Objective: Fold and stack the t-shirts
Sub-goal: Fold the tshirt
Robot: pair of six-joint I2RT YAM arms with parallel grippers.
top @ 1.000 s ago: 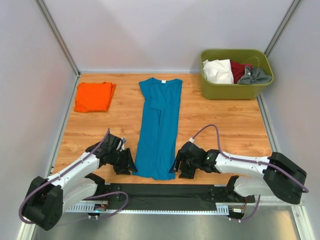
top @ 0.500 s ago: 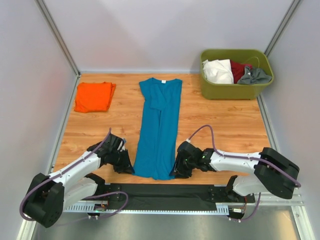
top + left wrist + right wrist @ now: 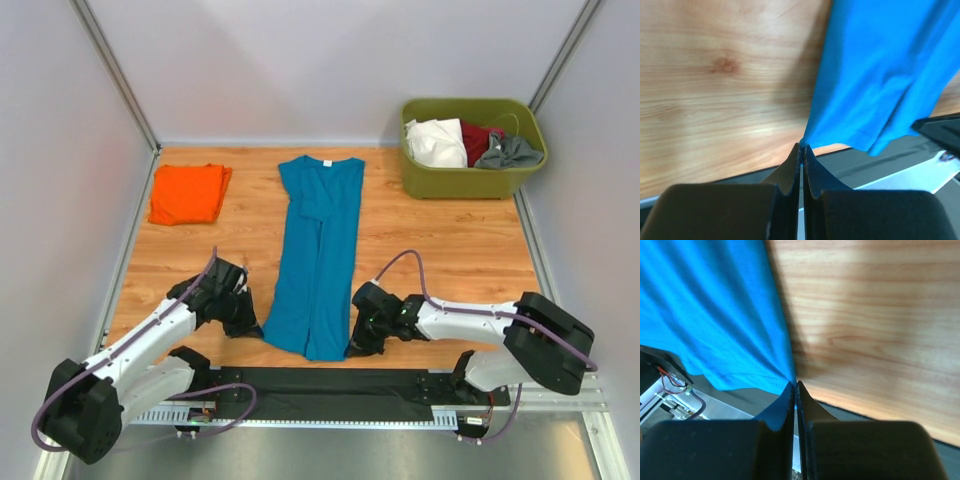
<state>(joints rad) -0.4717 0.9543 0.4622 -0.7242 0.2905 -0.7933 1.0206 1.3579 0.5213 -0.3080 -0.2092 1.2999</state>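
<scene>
Top external view: The teal t-shirt (image 3: 318,255) is laid lengthwise down the middle of the table (image 3: 440,240), neck toward 12 o'clock and hem toward 6 o'clock, with both sides folded inward. The orange t-shirt (image 3: 188,193) is folded and lies at 10 o'clock, well apart from the teal one. The olive tub (image 3: 460,180) is placed at 2 o'clock and contains white, red and grey cloth. The left gripper (image 3: 252,328) is set at the hem's 7 o'clock corner, and the right gripper (image 3: 352,345) at its 5 o'clock corner.

Left wrist view: The left gripper (image 3: 802,147) is closed, its 2 fingers pressed together on the hem corner of the teal t-shirt (image 3: 880,75), which extends toward 1 o'clock.

Right wrist view: The right gripper (image 3: 795,385) is likewise clamped on the opposite hem corner of the teal t-shirt (image 3: 715,305), which extends toward 11 o'clock.
</scene>
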